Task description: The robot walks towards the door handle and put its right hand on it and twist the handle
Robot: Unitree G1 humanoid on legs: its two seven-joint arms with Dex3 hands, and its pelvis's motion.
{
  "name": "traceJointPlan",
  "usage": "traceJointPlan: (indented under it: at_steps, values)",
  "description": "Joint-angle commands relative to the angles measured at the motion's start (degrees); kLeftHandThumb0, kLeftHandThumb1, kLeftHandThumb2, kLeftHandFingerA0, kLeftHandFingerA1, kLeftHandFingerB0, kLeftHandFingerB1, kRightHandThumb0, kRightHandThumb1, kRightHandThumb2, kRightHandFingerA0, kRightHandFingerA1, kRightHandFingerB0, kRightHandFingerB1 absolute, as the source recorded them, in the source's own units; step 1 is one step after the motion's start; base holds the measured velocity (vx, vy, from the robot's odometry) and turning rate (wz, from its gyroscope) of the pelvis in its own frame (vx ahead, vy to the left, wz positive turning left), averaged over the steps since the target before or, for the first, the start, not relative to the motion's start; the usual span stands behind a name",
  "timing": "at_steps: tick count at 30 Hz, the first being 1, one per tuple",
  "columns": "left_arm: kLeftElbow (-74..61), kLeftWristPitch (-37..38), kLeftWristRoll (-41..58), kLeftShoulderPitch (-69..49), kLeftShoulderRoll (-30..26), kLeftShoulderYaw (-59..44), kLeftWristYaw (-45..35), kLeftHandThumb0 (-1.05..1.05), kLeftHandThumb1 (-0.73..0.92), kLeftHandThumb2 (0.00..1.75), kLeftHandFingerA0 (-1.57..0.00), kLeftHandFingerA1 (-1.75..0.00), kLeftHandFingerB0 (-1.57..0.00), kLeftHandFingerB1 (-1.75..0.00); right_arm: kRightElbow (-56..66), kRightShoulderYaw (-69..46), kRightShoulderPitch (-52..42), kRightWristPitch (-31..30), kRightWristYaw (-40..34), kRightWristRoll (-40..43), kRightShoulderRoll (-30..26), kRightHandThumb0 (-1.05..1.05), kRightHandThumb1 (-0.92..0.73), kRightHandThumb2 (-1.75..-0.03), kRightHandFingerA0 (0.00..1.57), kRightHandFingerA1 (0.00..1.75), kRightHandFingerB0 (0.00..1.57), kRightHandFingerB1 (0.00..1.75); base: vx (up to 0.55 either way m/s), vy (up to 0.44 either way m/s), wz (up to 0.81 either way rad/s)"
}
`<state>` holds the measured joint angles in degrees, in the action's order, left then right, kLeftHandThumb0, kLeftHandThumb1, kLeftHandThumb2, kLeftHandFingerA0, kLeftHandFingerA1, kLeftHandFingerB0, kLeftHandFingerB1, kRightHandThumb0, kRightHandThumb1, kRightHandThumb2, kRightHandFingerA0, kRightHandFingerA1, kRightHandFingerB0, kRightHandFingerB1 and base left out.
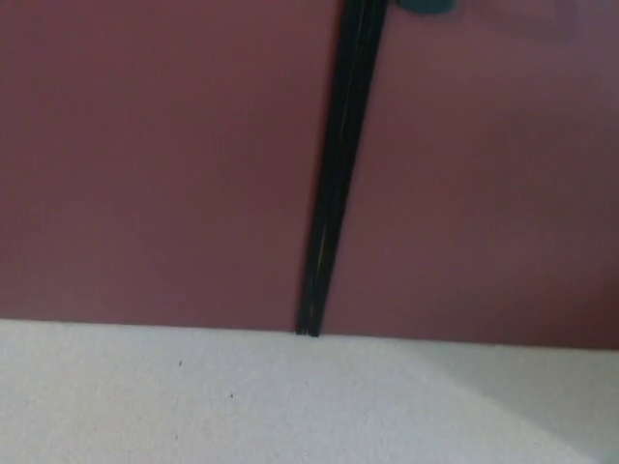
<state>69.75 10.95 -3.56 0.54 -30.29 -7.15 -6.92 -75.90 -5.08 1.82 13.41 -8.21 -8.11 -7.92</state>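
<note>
Maroon door panels (155, 164) fill nearly everything we see from the head view, and we take the black seam (334, 174) between them as our landmark. It is a narrow dark strip that runs from the top edge down to the foot of the doors, leaning a little so that its upper end sits further right than its lower end. One panel lies left of the seam, the other right of it; both are plain and flat. Below the seam's lower end a pale floor (242, 406) begins, lightly speckled, with a faint shadow crossing it down to the right.

Just right of the seam's top end, cut off by the picture's upper edge, we see a small dark teal-grey shape (426, 5) against the right panel (possibly the underside of the door handle, though so little shows that we cannot tell). Its long side seems to run across the picture, roughly crosswise to the seam; which way it points we cannot say.

Neither of our hands shows anywhere, so we cannot tell how their fingers stand or how the shape lies relative to them.
</note>
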Motion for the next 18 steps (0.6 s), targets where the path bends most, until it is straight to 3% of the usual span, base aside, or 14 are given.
traceJointPlan:
  at_steps: [1, 11, 18]
  values:
    - [0.5, 0.3, -0.3, -0.3, 0.2, 0.5, -0.6, -0.07, 0.73, 0.6, -0.44, -0.42, -0.31, -0.36, 0.0, -0.2, -0.7, 0.3, 0.7, 0.5, -0.2, -0.24, -0.66, -0.59, 0.65, 0.44, 0.52, 0.39, 0.09, -0.059, 0.02]
    - [-0.3, 0.8, -0.6, -1.0, 0.1, 1.4, -0.7, -0.08, 0.72, 0.6, -0.43, -0.43, -0.32, -0.37, 0.0, 0.8, -0.8, -0.3, 0.1, -0.2, 0.1, -0.25, -0.65, -0.59, 0.7, 0.45, 0.5, 0.38, 0.09, -0.143, -0.05]
    - [-0.5, 0.9, -0.8, -0.7, -0.1, 1.9, -0.8, -0.08, 0.72, 0.6, -0.45, -0.43, -0.32, -0.37, -0.2, 0.6, -0.5, -0.4, 0.7, 0.3, 0.0, -0.24, -0.66, -0.6, 0.67, 0.44, 0.5, 0.38, 0.01, 0.014, 0.01]
